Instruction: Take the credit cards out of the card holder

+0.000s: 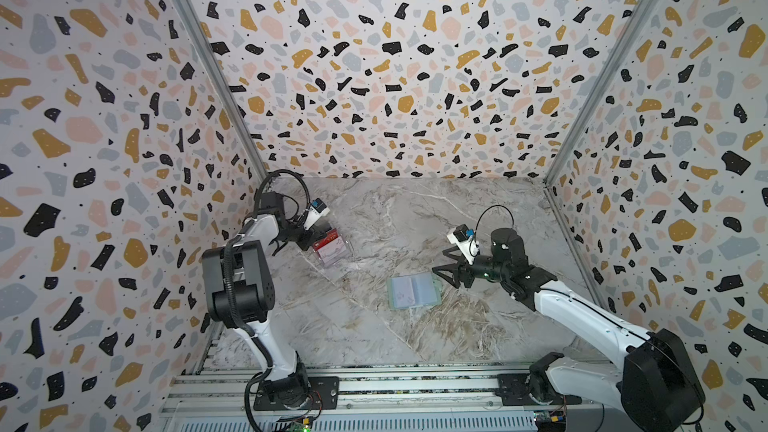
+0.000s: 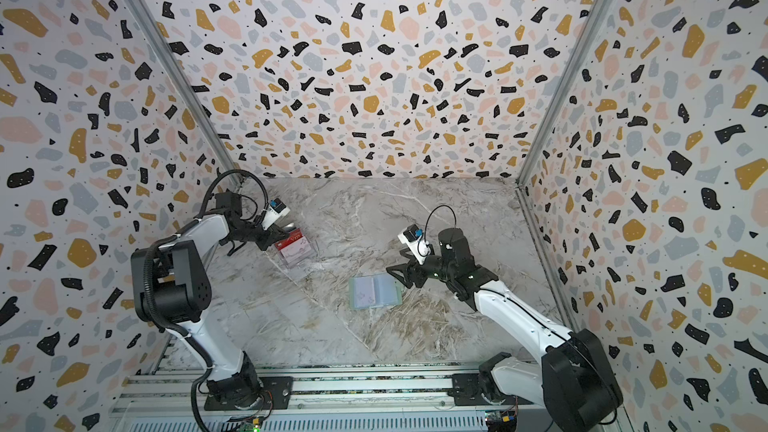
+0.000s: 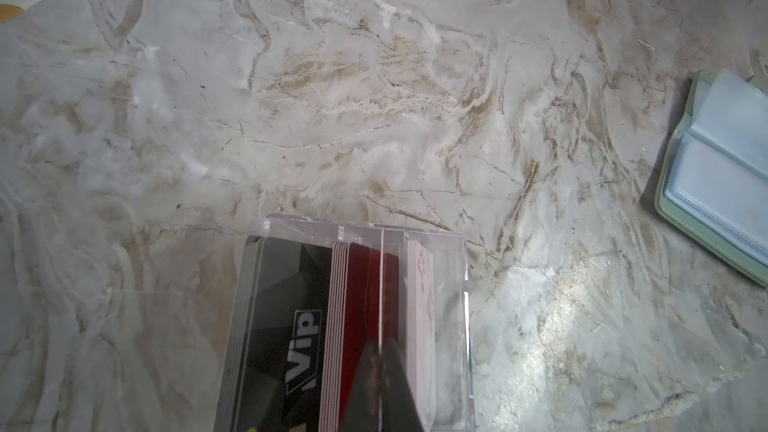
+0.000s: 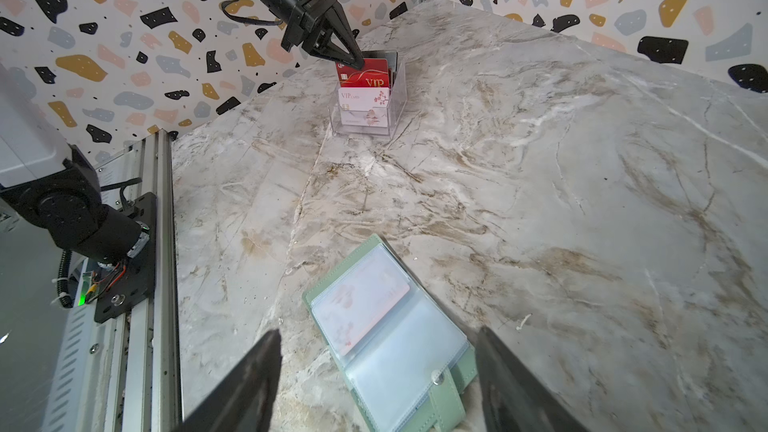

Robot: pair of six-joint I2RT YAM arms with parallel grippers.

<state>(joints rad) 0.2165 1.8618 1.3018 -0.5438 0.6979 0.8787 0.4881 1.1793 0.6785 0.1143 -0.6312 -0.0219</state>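
Card holder [image 1: 414, 292] lying open, sleeves up, near the middle of the marbled desk [image 1: 415, 218]; a white-pink flowered card [image 4: 361, 299] shows inside one sleeve. Right end effector [image 4: 378, 333] poised over the holder's snap-strap side, jaws spread wide, empty. Left end effector [image 4: 358, 63] closed narrow, tips at the top edge of a red card [image 4: 365, 74] standing in the clear box [image 4: 400, 105], well apart from the holder; whether a card is pinched cannot be told.
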